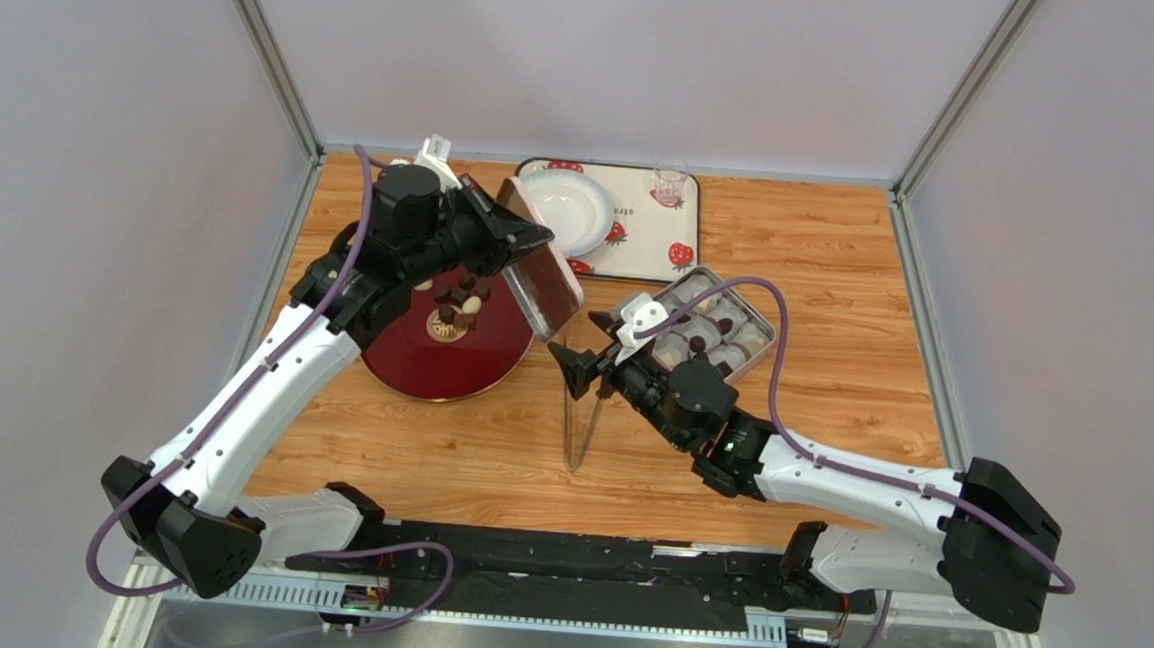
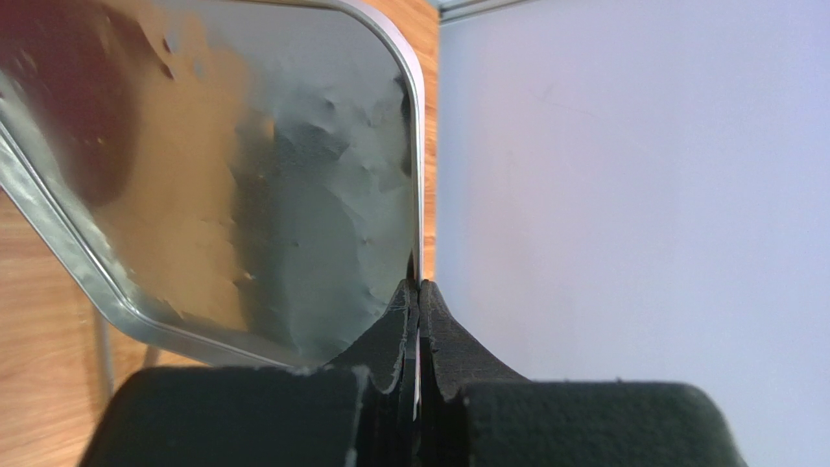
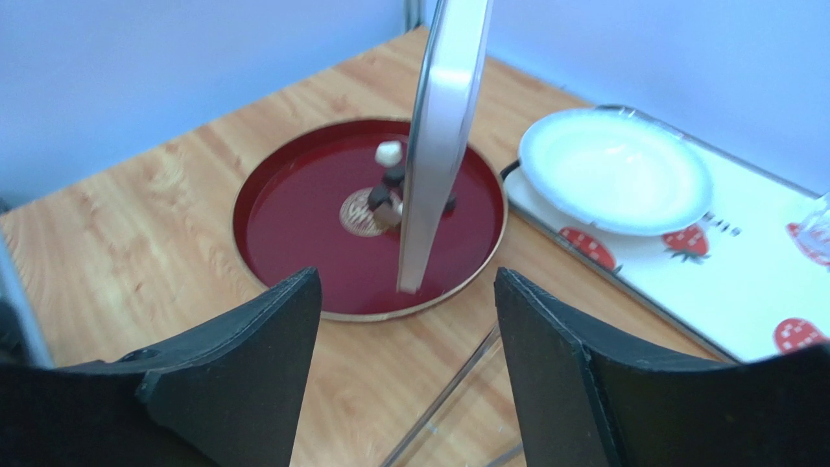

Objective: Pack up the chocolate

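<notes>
1. The round dark-red lacquer tray [image 1: 430,368] holds a small heap of brown and cream-white chocolate pieces [image 1: 458,309] near its centre.
2. The left gripper [image 2: 419,287] pinches the rim of a rounded-square silver tin lid [image 2: 244,175], which stands on edge over the red tray's right side.
3. The right gripper [image 3: 404,331] hangs just right of the red tray, fingers spread and holding nothing.
4. Further right, a square metal tin [image 1: 760,332] holds paper cups [image 1: 722,327].
5. Beyond the red tray, a white bowl [image 1: 568,208] sits on a strawberry-printed tray [image 1: 649,231].
</notes>
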Robot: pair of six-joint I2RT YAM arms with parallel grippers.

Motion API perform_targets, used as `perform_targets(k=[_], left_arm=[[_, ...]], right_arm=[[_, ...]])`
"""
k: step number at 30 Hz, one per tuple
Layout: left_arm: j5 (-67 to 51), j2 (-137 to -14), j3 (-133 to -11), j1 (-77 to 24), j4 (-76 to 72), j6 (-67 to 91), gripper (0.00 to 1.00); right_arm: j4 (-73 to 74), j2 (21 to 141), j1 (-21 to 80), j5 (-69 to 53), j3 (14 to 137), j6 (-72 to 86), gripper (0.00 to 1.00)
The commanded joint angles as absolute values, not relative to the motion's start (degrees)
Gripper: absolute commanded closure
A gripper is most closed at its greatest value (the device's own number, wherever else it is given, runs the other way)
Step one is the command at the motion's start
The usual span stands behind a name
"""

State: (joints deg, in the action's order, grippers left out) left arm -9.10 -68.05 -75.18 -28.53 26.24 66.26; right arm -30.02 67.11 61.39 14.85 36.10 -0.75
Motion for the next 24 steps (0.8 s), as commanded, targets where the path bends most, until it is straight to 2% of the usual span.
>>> perform_targets(k=[1, 7, 13, 16, 19, 21, 22, 24], left_arm=[[-10.2, -66.6, -75.6, -30.1, 18.0, 70.7, 1.00], [-10.4, -66.6, -75.3, -31.4, 16.2, 73.0, 1.00], [-11.1, -65.9, -73.9, -32.1, 14.5, 75.2, 1.00], [-11.2, -65.0, -72.3, -32.3, 13.1, 76.5, 1.00], [-11.5, -64.6, -71.5, -32.3, 12.4, 77.2, 1.00], [-11.7, -64.5, -71.3, -32.3, 12.0, 77.0, 1.00], [-11.8, -64.5, -71.2, -32.3, 11.7, 76.8, 0.99], [-12.8, -64.9, -71.5, -32.3, 12.0, 75.9, 0.98]], right_arm=[[-45.0, 69.6, 61.9, 21.8, 39.2, -5.4, 0.29], [-50.4, 73.9, 61.9, 23.9, 40.3, -7.2, 0.29], [-52.6, 76.5, 61.9, 26.9, 42.5, -9.4, 0.37], [-52.6, 76.7, 61.9, 27.2, 43.1, -9.8, 0.47], [-52.0, 76.5, 61.9, 26.9, 43.2, -10.3, 0.64], [-51.2, 76.4, 61.9, 26.7, 43.1, -10.8, 0.72], [-50.9, 76.4, 62.0, 26.8, 43.2, -11.0, 0.80], [-50.3, 76.0, 61.9, 26.8, 43.0, -11.9, 0.87]])
